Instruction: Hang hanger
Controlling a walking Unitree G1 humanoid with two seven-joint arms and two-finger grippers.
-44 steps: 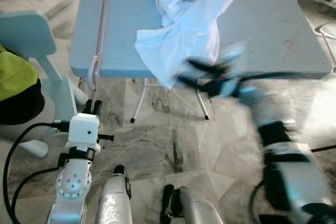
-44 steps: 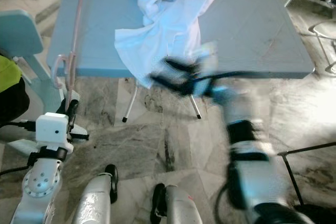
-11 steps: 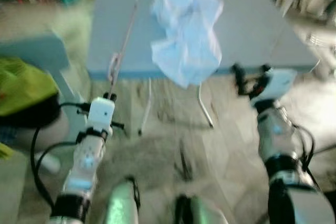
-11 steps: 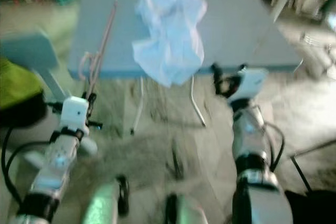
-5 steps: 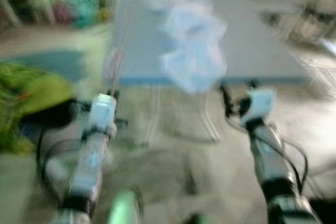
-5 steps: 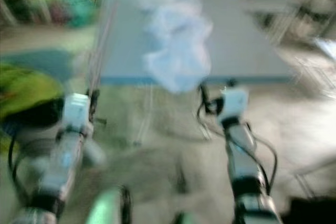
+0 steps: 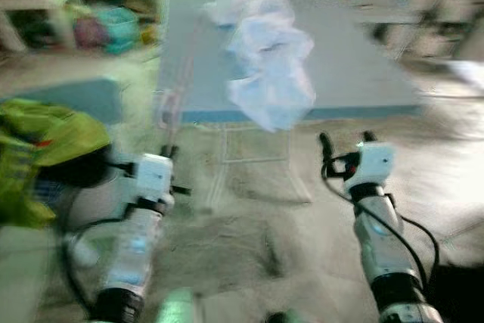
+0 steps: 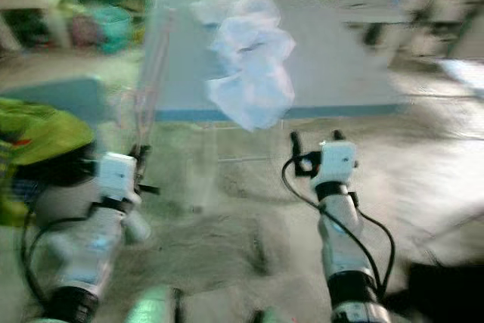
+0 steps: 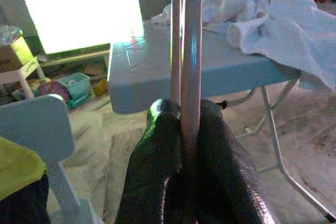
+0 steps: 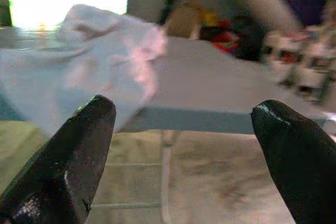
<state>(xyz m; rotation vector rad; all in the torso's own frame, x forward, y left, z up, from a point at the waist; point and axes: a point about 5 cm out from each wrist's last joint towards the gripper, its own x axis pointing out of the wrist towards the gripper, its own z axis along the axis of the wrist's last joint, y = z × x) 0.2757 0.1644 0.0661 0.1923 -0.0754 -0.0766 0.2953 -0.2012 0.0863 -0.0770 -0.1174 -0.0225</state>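
A pink hanger point(image 9: 189, 56) stands upright between the black fingers of my left gripper point(image 9: 181, 116), which is shut on it. In the head views the hanger point(image 7: 175, 92) rises, blurred, from the left gripper point(image 7: 168, 152) in front of the blue table point(image 7: 355, 73). A white cloth point(image 7: 268, 58) lies crumpled on the table and hangs over its front edge. My right gripper point(image 7: 344, 141) is open and holds nothing, below the table's front edge and to the right of the cloth point(image 10: 89, 61).
A pale blue chair point(image 7: 68, 100) with a yellow-green and black bundle point(image 7: 38, 149) stands at the left. Shelves with coloured baskets point(image 7: 113, 20) are behind the table. The table's folding legs point(image 7: 227, 164) stand on marble floor.
The camera has tilted up and the views are blurred. The table looks farther away. My left gripper still holds the hanger; the right arm has pulled back from the cloth and is held low.
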